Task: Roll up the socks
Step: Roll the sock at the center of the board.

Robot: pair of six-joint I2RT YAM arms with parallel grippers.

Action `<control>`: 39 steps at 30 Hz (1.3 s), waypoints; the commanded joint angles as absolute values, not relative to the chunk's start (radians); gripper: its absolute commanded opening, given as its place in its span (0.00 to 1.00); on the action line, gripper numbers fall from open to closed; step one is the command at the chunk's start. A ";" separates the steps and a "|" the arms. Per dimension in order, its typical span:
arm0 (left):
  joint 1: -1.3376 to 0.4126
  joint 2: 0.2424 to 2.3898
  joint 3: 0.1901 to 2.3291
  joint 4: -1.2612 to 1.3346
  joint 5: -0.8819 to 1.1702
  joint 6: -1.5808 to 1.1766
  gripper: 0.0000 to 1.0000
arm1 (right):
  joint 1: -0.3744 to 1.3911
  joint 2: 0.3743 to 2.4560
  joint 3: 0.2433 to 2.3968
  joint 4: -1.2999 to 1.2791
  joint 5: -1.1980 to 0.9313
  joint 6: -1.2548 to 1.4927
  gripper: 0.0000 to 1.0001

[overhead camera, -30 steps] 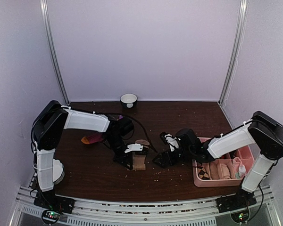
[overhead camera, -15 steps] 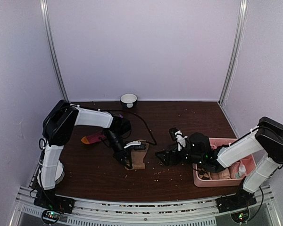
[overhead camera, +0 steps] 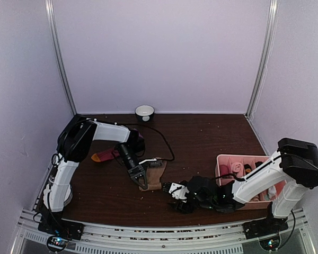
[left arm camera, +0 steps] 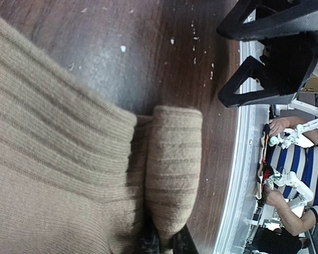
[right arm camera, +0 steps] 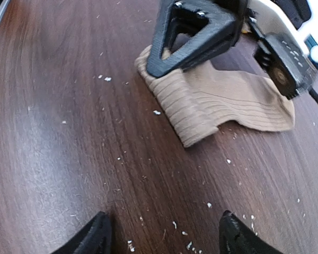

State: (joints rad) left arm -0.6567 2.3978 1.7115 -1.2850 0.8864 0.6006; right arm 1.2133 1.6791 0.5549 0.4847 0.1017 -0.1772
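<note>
While the left tool (overhead camera: 140,180) bites down on the plain tan ribbed fabric sock (overhead camera: 157,173), jaws closed on its turned-over end, the rest of that sock lies flat on the dark wooden counter (overhead camera: 212,132), near the front edge. And look at the right tool (right arm camera: 164,238): low over bare wood just beside the sock, fingers spread wide, holding nothing. Over to the left, behind the left arm, the dark red sock with an orange toe (overhead camera: 107,155) lies by itself. A pink divided plastic tray (overhead camera: 218,159) sits at the right; a small white bowl (overhead camera: 144,111) stands at the back wall.
</note>
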 commanded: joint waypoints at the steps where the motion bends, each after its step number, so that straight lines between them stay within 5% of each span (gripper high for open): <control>1: -0.653 2.462 1.717 -1.263 0.665 0.561 0.00 | 1.216 1.747 0.658 0.475 0.089 -0.313 0.64; 10: -0.659 2.474 1.717 -1.262 0.622 0.552 0.00 | 1.173 1.913 0.892 0.374 -0.028 -0.409 0.43; 23: -0.665 2.472 1.691 -1.265 0.629 0.587 0.00 | 1.124 2.012 0.970 0.332 -0.052 -0.425 0.37; 28: -0.666 2.461 1.690 -1.255 0.639 0.591 0.00 | 1.113 2.017 0.977 0.271 -0.108 -0.418 0.12; 30: -0.667 2.439 1.685 -1.231 0.648 0.584 0.10 | 1.112 2.016 0.974 0.246 -0.124 -0.411 0.01; 32: -0.666 2.400 1.672 -1.198 0.665 0.587 0.37 | 1.110 2.012 0.971 0.220 -0.137 -0.402 0.00; 34: -0.666 2.365 1.671 -1.169 0.662 0.593 0.50 | 1.101 2.002 0.964 0.212 -0.153 -0.373 0.00; 39: -0.658 2.159 1.542 -0.955 0.593 0.542 0.55 | 1.052 1.972 0.965 0.143 -0.296 -0.278 0.00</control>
State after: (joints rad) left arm -0.6769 2.2826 1.6386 -1.2419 0.7864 0.5705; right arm 1.0924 1.9820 0.9794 0.3279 -0.1780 -0.3683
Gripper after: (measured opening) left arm 0.548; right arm 0.052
